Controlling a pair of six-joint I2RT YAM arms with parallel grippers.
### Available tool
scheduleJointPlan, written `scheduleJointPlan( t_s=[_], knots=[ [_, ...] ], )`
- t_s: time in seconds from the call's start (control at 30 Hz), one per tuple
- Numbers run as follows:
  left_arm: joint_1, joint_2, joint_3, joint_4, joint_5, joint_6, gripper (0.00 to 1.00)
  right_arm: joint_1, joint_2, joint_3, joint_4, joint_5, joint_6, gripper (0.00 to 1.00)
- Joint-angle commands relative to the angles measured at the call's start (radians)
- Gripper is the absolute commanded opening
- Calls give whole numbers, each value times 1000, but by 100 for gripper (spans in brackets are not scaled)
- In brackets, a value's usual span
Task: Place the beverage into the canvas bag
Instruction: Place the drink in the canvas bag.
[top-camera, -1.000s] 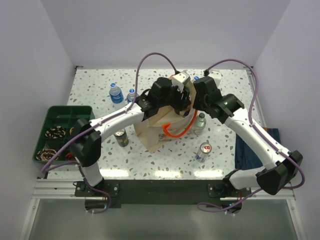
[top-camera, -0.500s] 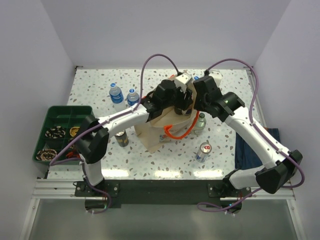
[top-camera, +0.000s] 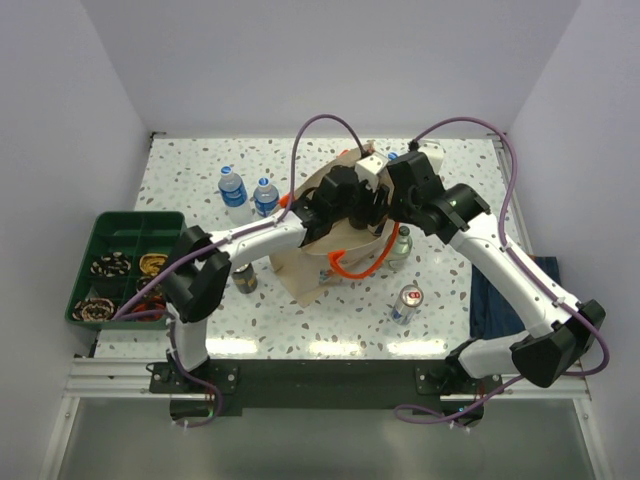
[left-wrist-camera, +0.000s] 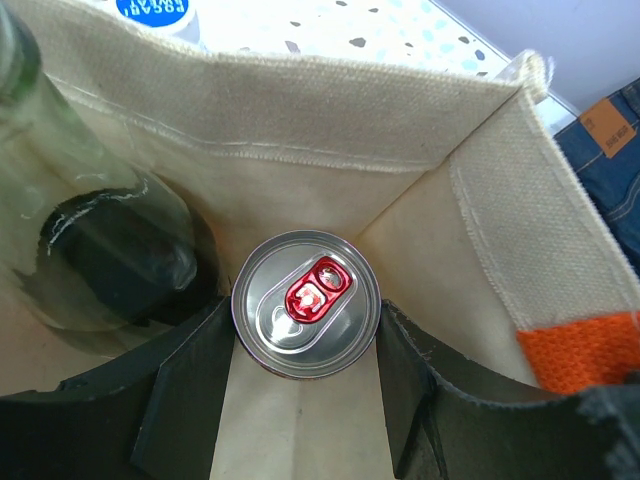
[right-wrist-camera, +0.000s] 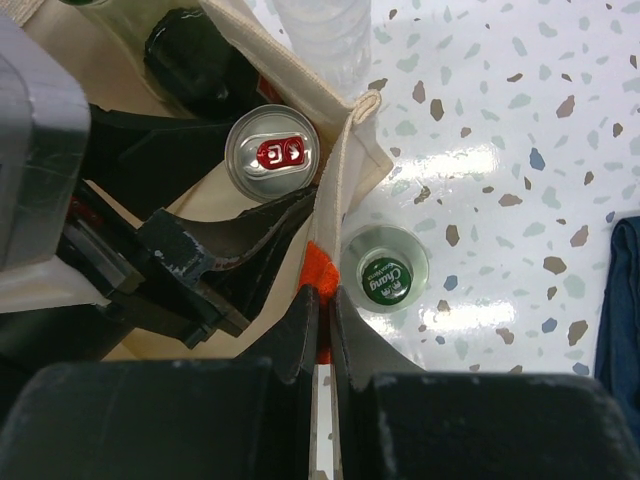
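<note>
**Tray, bottles, cans and denim around the work area**

Everything is borne by a white speckled table (top-camera: 200, 160). At its left edge a green tray (top-camera: 140, 215) is set, divided into compartments. Small coiled items (top-camera: 108, 266) are kept in the nearer ones, but what they are cannot be made out. A water bottle (top-camera: 232, 187) and a second water bottle (top-camera: 264, 193), both blue-capped, are stood upright side by side toward the far left. A dark can (top-camera: 243, 278) is partly hidden nearer the front. To the right a green-capped glass bottle (right-wrist-camera: 386, 277) is stood upright and, nearer the front, a silver can (top-camera: 408, 303) with a red tab. The two are set apart. Blue denim (right-wrist-camera: 625, 300) is laid at the right edge.
</note>
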Motion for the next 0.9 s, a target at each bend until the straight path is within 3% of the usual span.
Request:
scheduleJointPlan(
  t_s=[0.0,0.87],
  knots=[
    [-8,-1,40,140,-24,-5,0,2,2,41,-20,10,6,0],
    [-17,90,68,55,-78,13,0,2,-15,22,-11,4,0,0]
  ],
)
